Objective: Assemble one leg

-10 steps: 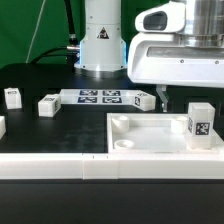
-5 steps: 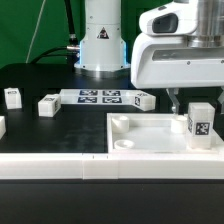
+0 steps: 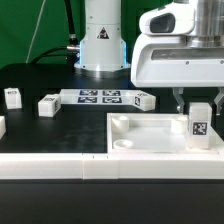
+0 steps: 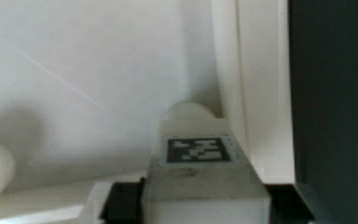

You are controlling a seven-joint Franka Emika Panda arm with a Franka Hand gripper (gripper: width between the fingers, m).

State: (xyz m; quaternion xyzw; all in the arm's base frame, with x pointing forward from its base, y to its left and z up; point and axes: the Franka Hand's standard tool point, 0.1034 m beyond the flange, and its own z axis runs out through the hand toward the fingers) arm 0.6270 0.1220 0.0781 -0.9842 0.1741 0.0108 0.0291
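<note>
A leg (image 3: 200, 124) stands upright on the right part of the white tray (image 3: 150, 140), its tag facing the camera. My gripper (image 3: 197, 100) has come down over the top of this leg, one finger on each side. In the wrist view the leg (image 4: 201, 165) fills the space between my two dark fingers (image 4: 126, 202), which sit close against its sides, and my gripper (image 4: 201, 205) is closed onto it. The tray's white floor (image 4: 87, 90) lies beneath.
Three more legs lie on the black table: one (image 3: 13, 97) at the far left, one (image 3: 47, 105) beside it, one (image 3: 143, 99) at the end of the marker board (image 3: 100, 97). The arm's base (image 3: 103, 40) stands behind.
My gripper has closed its fingers onto the upright leg. The leg has turned in place.
</note>
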